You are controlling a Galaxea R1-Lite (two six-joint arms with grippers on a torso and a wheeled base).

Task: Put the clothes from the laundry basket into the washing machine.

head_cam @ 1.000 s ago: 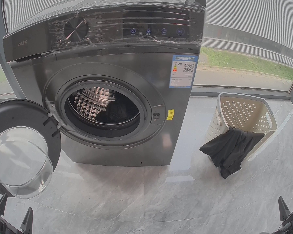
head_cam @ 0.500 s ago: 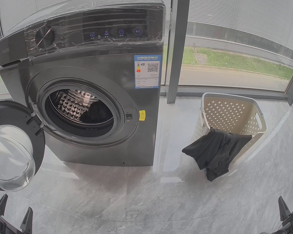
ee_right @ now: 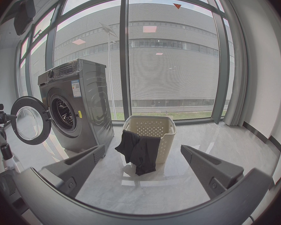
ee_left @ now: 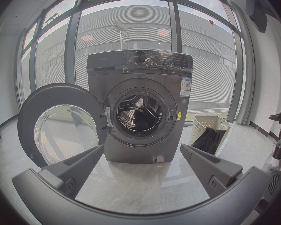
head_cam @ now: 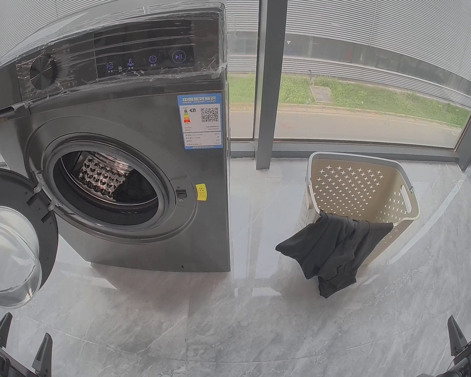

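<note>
A grey front-loading washing machine [head_cam: 115, 132] stands at the left, its round door [head_cam: 13, 236] swung open to its left. Something dark lies inside the drum [head_cam: 107, 184]. A cream laundry basket [head_cam: 361, 195] stands on the floor to the right of the machine. A black garment [head_cam: 332, 247] hangs over its near rim and down the outside. My left gripper [head_cam: 21, 344] is open and empty at the bottom left, well short of the machine. My right gripper [head_cam: 468, 323] is open and empty at the bottom right, well short of the basket. The basket [ee_right: 153, 132] and garment [ee_right: 140, 150] lie ahead of the right fingers.
Glossy marble floor [head_cam: 235, 315] stretches between me and the machine. Tall windows with a grey pillar [head_cam: 269, 69] stand behind the basket. The open door juts out over the floor at the left.
The whole head view has swung to the right, so the machine and basket sit further left in the picture. Both grippers have moved a little at the same height and stay open.
</note>
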